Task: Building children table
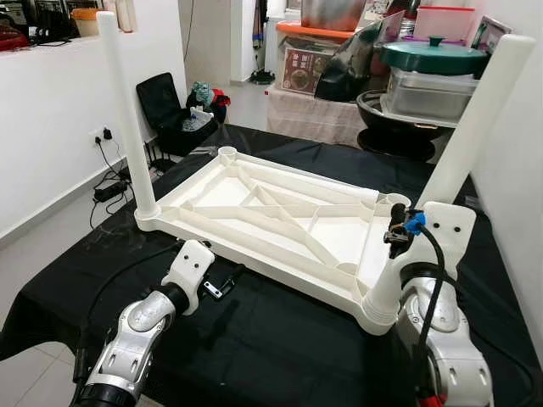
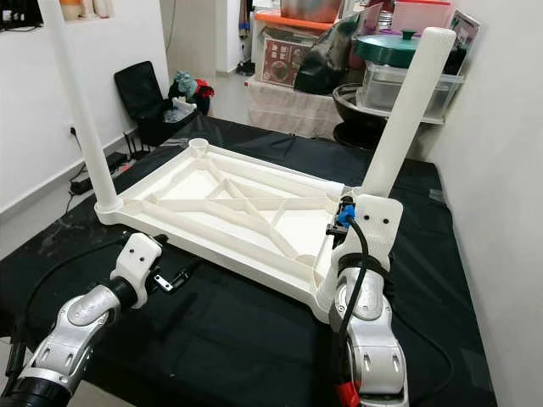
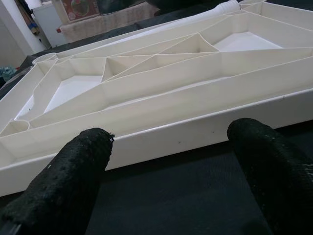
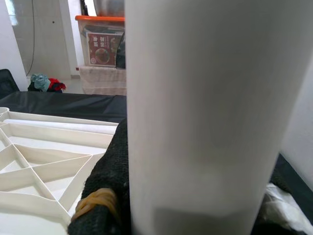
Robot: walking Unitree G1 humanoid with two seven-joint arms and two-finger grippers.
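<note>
White tabletop — black cloth

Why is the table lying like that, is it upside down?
Yes, upside down. The tabletop lies flat on the black cloth, ribbed underside facing up, and its legs point upward.

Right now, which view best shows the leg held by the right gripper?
The right eye view: the tilted leg shows whole, its foot at the tabletop corner. The right wrist view has a close section; the right gripper clamps it.
</note>
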